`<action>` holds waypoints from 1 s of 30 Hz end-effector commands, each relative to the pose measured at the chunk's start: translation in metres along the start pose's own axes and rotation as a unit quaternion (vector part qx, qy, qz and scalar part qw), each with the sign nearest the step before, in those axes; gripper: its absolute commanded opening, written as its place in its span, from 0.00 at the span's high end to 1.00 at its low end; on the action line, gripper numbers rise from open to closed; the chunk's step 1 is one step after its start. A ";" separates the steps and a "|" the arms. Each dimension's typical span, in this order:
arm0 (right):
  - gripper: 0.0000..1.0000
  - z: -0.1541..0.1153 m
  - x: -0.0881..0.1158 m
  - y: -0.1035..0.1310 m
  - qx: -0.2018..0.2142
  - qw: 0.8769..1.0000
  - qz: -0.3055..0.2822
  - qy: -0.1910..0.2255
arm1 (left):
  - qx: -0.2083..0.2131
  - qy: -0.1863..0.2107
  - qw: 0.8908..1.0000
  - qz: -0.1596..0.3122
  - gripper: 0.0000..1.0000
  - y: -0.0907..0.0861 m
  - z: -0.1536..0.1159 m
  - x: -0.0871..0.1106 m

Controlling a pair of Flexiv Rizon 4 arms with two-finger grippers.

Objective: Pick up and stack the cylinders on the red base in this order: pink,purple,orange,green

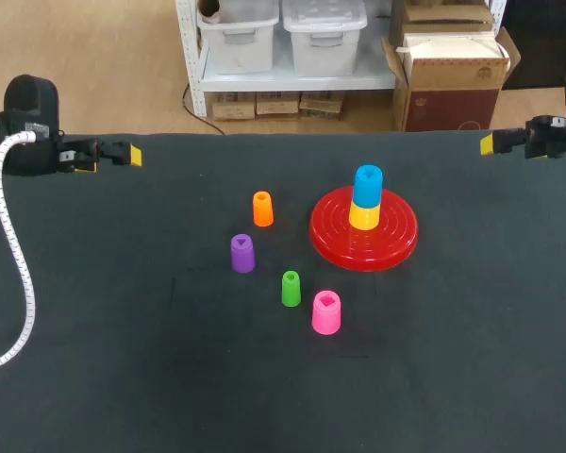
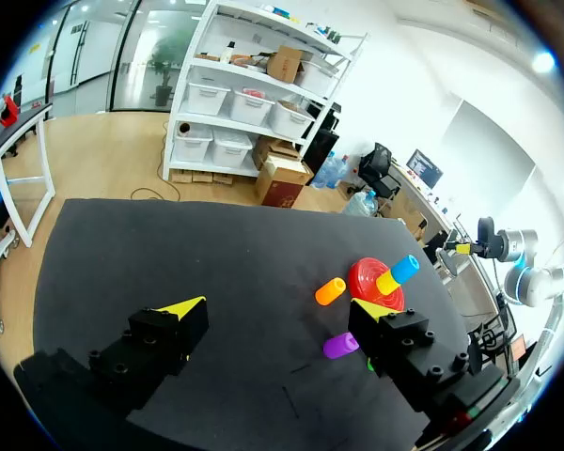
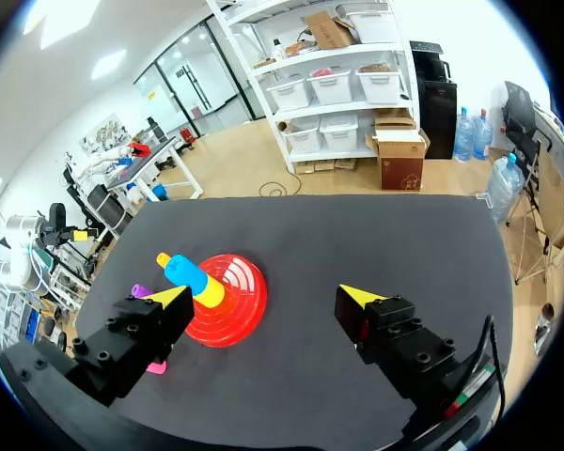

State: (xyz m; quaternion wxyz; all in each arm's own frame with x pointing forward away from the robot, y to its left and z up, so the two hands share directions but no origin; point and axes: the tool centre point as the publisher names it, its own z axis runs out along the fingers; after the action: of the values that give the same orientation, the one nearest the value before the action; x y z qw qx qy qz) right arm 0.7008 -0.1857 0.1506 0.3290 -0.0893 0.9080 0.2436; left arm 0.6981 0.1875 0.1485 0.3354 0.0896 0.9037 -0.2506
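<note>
— Where are the cylinders found?
— The pink cylinder [image 1: 326, 312], green [image 1: 291, 288], purple [image 1: 242, 253] and orange [image 1: 262, 209] are seen upright on the surface [image 1: 472, 359], near the red base [image 1: 396, 236]
— And the pincers?
— The left pincer [image 2: 277, 307] and right pincer [image 3: 265, 294] are held spread

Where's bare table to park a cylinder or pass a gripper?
Bare: black table between the pink plastic cylinder and near edge, right of the red round base, left of the purple plastic cylinder. Crowded: those two plus orange cylinder and green cylinder, bunched beside the base.
</note>
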 end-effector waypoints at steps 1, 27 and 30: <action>0.00 0.000 0.001 0.000 0.000 1.000 0.000 -0.001 | -0.005 0.004 1.000 -0.001 0.00 -0.002 0.000 -0.001; 0.00 0.000 0.001 0.000 0.000 1.000 0.000 -0.001 | 0.009 0.112 0.977 0.182 0.00 0.001 -0.008 0.024; 0.00 0.000 0.001 0.000 0.000 1.000 0.000 -0.001 | 0.031 0.126 0.963 0.238 0.00 -0.004 -0.014 0.031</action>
State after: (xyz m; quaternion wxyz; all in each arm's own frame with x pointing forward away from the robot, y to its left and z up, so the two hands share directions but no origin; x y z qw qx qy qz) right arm 0.7007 -0.1857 0.1507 0.3291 -0.0892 0.9080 0.2437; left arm 0.6696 0.1871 0.1289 0.3087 0.2290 0.9017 -0.1982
